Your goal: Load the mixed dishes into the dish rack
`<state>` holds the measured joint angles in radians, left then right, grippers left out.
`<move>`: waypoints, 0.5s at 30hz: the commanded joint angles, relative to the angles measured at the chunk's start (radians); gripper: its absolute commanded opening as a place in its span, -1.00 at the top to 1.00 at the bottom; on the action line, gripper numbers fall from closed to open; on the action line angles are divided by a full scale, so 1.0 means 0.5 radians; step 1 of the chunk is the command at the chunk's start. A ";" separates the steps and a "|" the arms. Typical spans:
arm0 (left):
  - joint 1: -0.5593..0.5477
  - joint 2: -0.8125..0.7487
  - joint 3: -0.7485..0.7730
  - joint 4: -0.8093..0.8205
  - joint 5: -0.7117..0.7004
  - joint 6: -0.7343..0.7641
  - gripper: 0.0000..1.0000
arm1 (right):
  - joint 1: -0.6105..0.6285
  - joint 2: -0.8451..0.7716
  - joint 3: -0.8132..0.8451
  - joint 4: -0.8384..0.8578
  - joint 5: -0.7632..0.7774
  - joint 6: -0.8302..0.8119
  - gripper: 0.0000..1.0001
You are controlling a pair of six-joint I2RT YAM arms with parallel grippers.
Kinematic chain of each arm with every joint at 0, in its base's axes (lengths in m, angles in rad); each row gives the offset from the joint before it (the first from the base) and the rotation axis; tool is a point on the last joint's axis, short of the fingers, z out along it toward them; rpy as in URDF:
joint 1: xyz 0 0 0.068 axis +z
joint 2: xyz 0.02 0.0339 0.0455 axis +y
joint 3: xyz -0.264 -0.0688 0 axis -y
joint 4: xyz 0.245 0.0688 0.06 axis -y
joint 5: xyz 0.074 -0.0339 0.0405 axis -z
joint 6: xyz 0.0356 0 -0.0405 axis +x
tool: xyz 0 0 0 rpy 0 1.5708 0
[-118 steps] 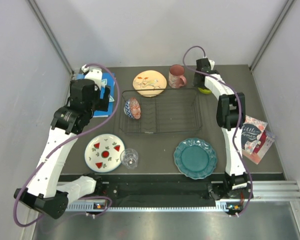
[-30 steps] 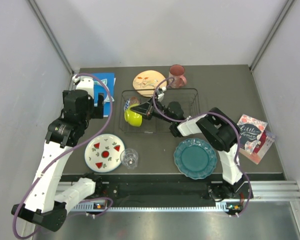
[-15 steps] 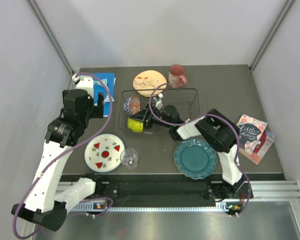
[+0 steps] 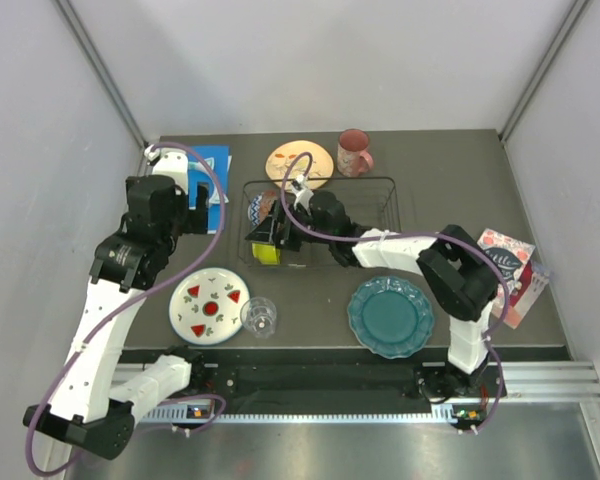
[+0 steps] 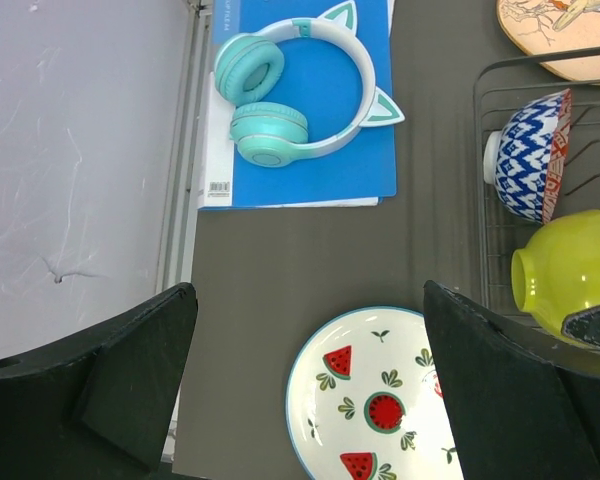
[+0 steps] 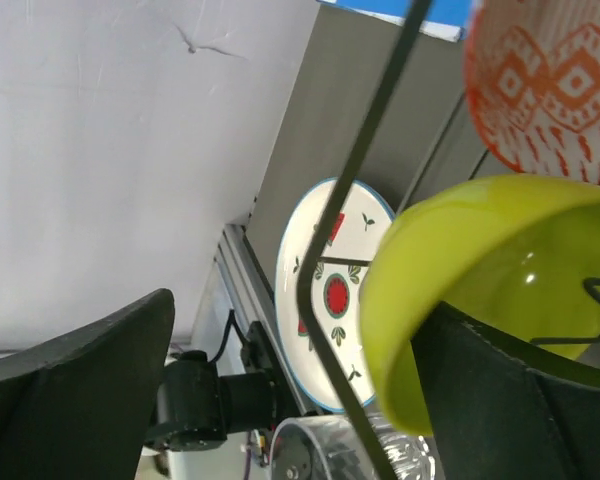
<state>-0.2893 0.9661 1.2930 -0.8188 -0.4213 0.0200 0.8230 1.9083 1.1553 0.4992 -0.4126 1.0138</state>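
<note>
At the left of the top view, the left claw (image 4: 193, 207) hung idle with its fingers spread wide above the tabletop (image 4: 310, 290), near the teal cat-ear headphones (image 5: 280, 90). Below it lay the white plate with red shapes (image 4: 210, 307) and, just beside that, the small clear glass (image 4: 260, 317), both outside the dish rack (image 4: 375, 240). In the rack's left end, the red-patterned bowl (image 4: 263, 208) rested on its side, and the lime-green bowl (image 4: 264, 250) sat tipped on its side in the near-left corner. The right claw (image 4: 270, 238) reached across the rack to it. In the right wrist view its fingers stood wide apart, with the bowl's rim between them and one finger well clear of it, so nothing was gripped. The step in hand looked like parting from the placed bowl. It would go best as a backward and upward pull along the claw's own line, keeping the fingers off the bowl's rim and the rack wire, so that neither bowl was nudged. Further right, the cream floral plate (image 4: 300, 160), the pink mug (image 4: 354, 152) and the teal scalloped plate (image 4: 390, 315) waited on the tabletop.
</note>
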 commanded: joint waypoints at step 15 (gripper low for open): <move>0.023 0.022 0.108 0.024 0.063 -0.031 -0.98 | 0.026 -0.025 0.279 -0.483 0.009 -0.405 -0.99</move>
<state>-0.2855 0.9779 1.3109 -0.8234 -0.4004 0.0200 0.8177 1.8400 1.2152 0.2398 -0.3973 0.8223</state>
